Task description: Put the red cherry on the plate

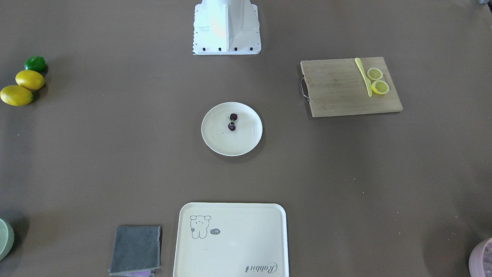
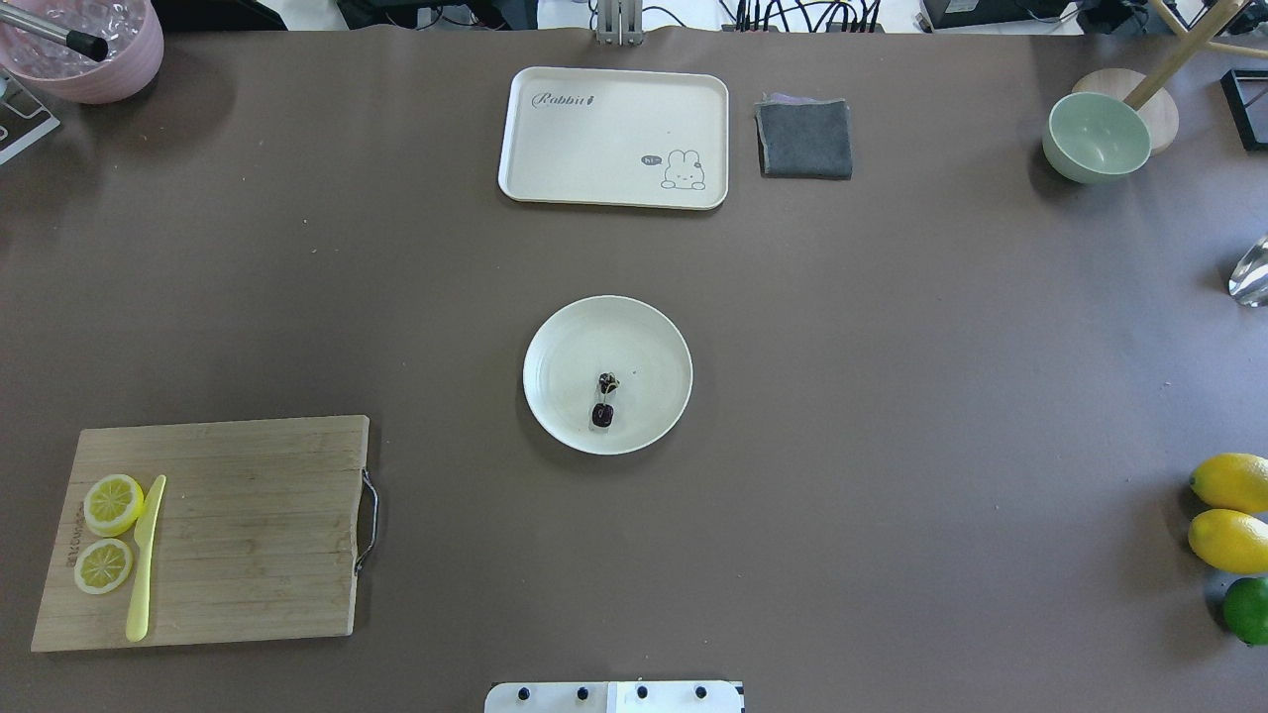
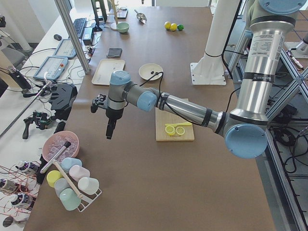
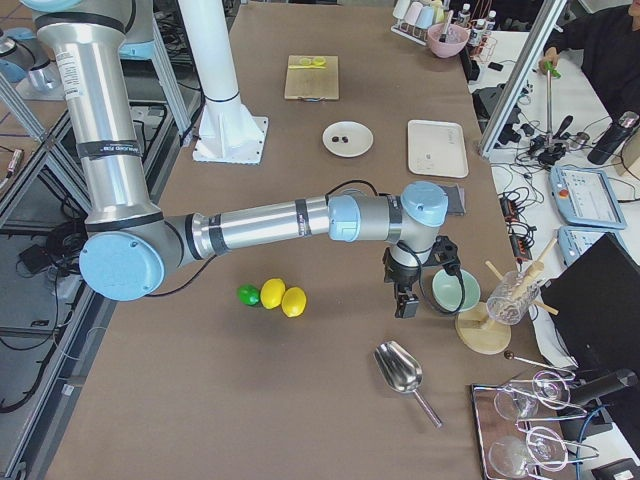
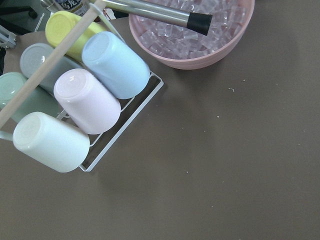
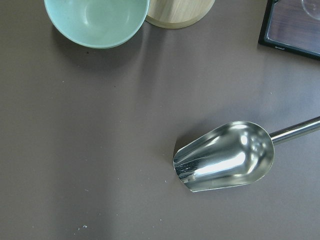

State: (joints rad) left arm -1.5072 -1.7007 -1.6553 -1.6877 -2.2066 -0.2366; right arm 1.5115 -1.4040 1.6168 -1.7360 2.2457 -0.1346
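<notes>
The red cherry, two tiny dark maroon fruits on one pale stem, lies inside the round cream plate at the table's middle. Nothing touches it. Neither gripper appears in the overhead or front view. The left gripper hangs far off by the table's left end, above the brown surface near the pink bowl. The right gripper hangs over the right end, beside the green bowl. Only the side views show them, so I cannot tell whether either is open or shut. The wrist views show no fingers.
A wooden cutting board carries lemon slices and a yellow knife. A cream tray and grey cloth lie at the far edge. Lemons and a lime, a green bowl, a metal scoop, a cup rack and a pink ice bowl sit at the ends.
</notes>
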